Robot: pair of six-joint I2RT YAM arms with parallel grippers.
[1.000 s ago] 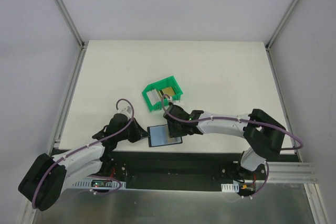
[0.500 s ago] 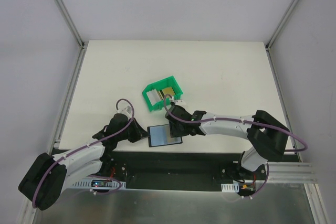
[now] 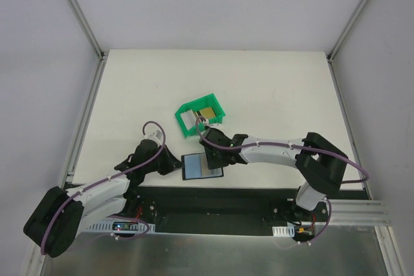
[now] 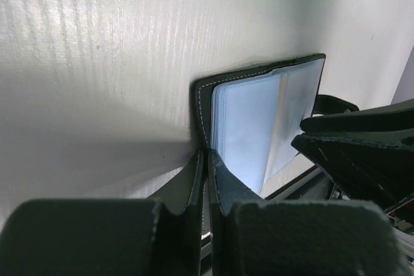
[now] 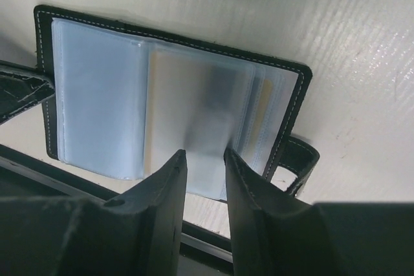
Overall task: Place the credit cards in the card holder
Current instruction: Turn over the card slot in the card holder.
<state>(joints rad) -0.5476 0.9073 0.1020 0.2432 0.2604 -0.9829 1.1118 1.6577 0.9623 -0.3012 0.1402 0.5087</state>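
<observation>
The step in hand is judged to be the feeding of a card into one of the clear sleeves of the card holder (image 5: 97, 101), and it is best done with the holder kept still. The left fingers (image 4: 187, 185) are closed tight on the black cover at the holder's left edge, and that pinch should be kept firm so that nothing slides when a push is made. The right fingers (image 5: 162, 192) stand narrowly apart just above the open holder, and a pale, blurred sheet rises into the gap between them. Whether it is a card or a loose sleeve leaf, and whether it is truly gripped, cannot be told. If a card is held, its leading edge should be lined up square with the sleeve mouth and slid in at a shallow angle, not pressed down from above, since the thin plastic is likely to buckle. The holder lies open and flat at the near edge of the surface (image 3: 272, 95), between the two arms. It is black with pale stitching, a small tab shows at its right side, and its bluish, glossy sleeves are fanned in layers, with a faint tan tint behind the right ones. More credit cards (image 3: 206, 114), a gold one uppermost, are seen in the green bin (image 3: 184, 124) just beyond it.
</observation>
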